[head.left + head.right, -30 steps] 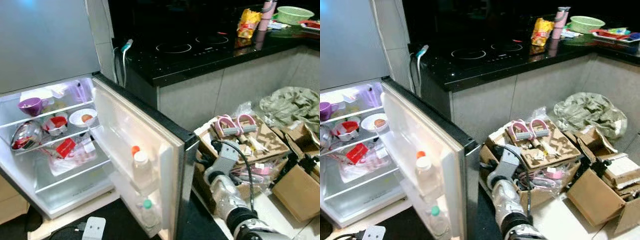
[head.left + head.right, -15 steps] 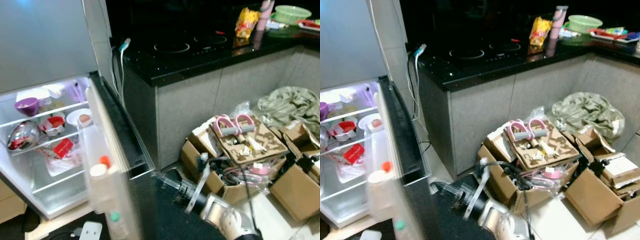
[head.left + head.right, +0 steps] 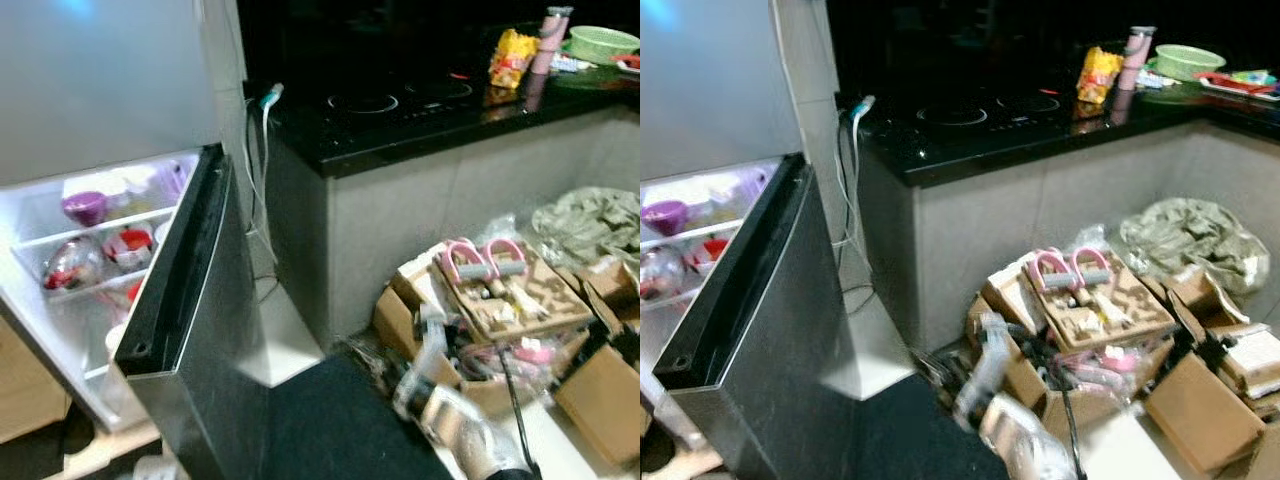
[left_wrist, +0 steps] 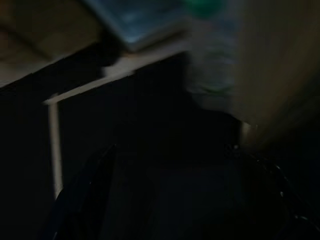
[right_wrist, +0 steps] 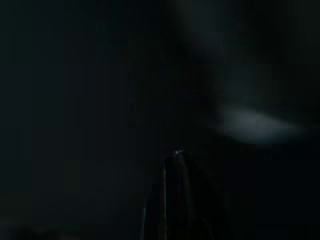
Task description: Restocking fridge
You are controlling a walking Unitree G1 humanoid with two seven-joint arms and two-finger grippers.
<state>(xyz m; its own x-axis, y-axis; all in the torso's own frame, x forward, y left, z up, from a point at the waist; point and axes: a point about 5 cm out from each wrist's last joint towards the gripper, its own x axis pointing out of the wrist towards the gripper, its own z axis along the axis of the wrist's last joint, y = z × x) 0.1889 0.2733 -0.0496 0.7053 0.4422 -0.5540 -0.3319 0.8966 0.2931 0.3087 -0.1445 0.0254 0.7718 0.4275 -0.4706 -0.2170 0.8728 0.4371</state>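
Fridge door (image 3: 185, 330) stands ajar at about 9 o'clock from my right pincer (image 3: 425, 365), nearer that arm, tall edge upright, though blur means I can't tell if it's clenched or released.

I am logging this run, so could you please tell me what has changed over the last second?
The grey fridge door has swung from wide open to mostly closed, now hiding its bottle shelves; the right arm beside it is blurred with motion. The camera has shifted too. The purple cup on the lit shelf and the cardboard boxes on the floor stayed put.
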